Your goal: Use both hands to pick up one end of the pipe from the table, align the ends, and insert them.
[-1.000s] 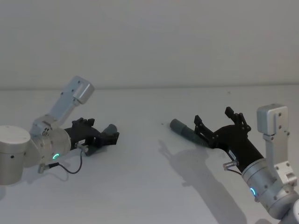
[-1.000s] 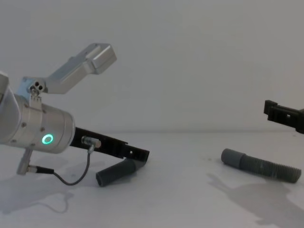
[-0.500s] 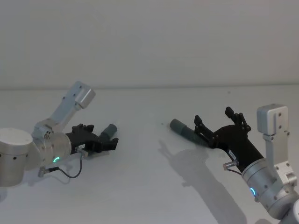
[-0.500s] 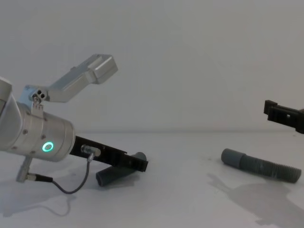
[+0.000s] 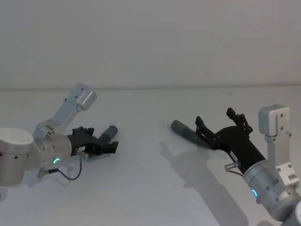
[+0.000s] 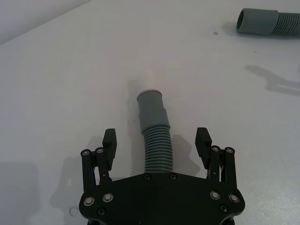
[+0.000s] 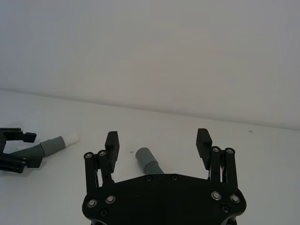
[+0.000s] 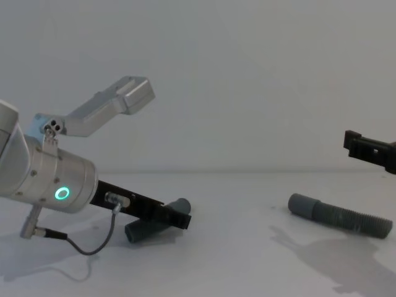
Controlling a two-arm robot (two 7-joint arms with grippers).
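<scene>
- Left gripper (image 5: 102, 140) has dropped a little lower since a second ago.
- More of the shorter hose piece (image 5: 110, 132) now sticks out past its fingers.
- The right gripper (image 5: 214, 116) and the longer hose piece (image 5: 186, 132) are just where they were.
- The shorter piece lies on the white table (image 5: 141, 188), on the robot's left side. Its long side runs straight out from the left gripper, and its grey cuff (image 6: 151, 110) points away, toward the far middle.
- The left gripper is spread wide, one finger on each side of the ribbed part, squeezing nothing.
- The longer piece lies on the right, cuff toward the middle, ribbed part running right.
- The right gripper hangs above it, spread wide too.
</scene>
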